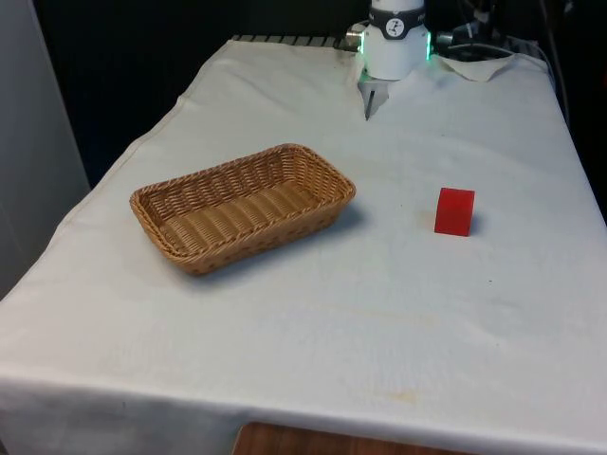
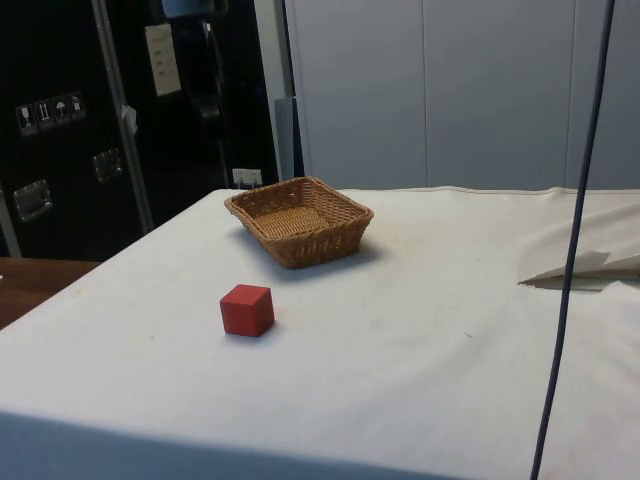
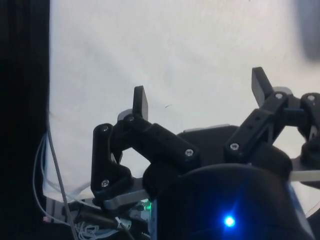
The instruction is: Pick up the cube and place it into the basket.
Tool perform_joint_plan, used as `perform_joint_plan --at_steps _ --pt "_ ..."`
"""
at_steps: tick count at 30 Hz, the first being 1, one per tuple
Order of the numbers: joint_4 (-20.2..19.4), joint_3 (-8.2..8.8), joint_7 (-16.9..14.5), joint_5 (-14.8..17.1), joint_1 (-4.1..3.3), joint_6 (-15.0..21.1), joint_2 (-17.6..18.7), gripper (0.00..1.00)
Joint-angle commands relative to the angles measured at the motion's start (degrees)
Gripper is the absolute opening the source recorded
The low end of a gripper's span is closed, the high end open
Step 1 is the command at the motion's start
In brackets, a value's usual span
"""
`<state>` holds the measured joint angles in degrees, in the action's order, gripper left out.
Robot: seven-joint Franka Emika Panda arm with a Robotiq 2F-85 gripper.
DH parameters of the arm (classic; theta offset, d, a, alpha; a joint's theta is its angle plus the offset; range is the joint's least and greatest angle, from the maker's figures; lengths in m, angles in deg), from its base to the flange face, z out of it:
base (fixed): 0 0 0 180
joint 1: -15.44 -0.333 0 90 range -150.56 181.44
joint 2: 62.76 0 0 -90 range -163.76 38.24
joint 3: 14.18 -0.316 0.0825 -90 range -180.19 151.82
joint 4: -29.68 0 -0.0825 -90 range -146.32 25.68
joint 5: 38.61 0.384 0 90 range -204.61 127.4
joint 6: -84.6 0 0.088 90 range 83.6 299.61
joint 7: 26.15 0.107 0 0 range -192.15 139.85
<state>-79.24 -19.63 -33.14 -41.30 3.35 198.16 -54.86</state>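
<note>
**Red cube on the cloth, basket apart from it, pincer spread**

I see the cube [image 1: 454, 210] right of centre in the front view, sitting flat on the white cloth [image 1: 379, 313] of the bench. It is plain red, matte, with crisp edges and smooth faces; I can read no mark or writing on it. In the side view the cube [image 2: 246, 309] lies left of centre, low in the frame, one corner turned towards the camera.

The basket [image 1: 243, 206] stands left of centre in the front view, well apart from the cube. It is oblong with rounded corners, woven of tan wicker in tight ribbed rows, with a braided rim and sloping walls. In the side view the basket [image 2: 299, 220] sits above the cube in the frame.

In the wrist view the pincer [image 3: 200, 95] is spread wide, its black fingers [image 3: 141, 102] holding nothing, with bare white cloth beyond them. The cloth shows faint creases and a few small stains.
</note>
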Motion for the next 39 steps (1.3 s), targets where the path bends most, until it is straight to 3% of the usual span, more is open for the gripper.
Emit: perform_joint_plan --at_steps 1,21,32,39 --pt "-0.5 -0.06 -0.7 -0.6 -0.11 0.9 0.2 1.0" --pt "-1.2 -0.74 -5.6 -4.4 -0.34 2.0 3.1 1.0" --pt "-0.7 -1.6 -6.0 -5.5 -0.34 1.8 4.5 1.0" --pt "0.2 -2.01 -5.7 -6.1 -0.8 1.7 5.4 1.0"
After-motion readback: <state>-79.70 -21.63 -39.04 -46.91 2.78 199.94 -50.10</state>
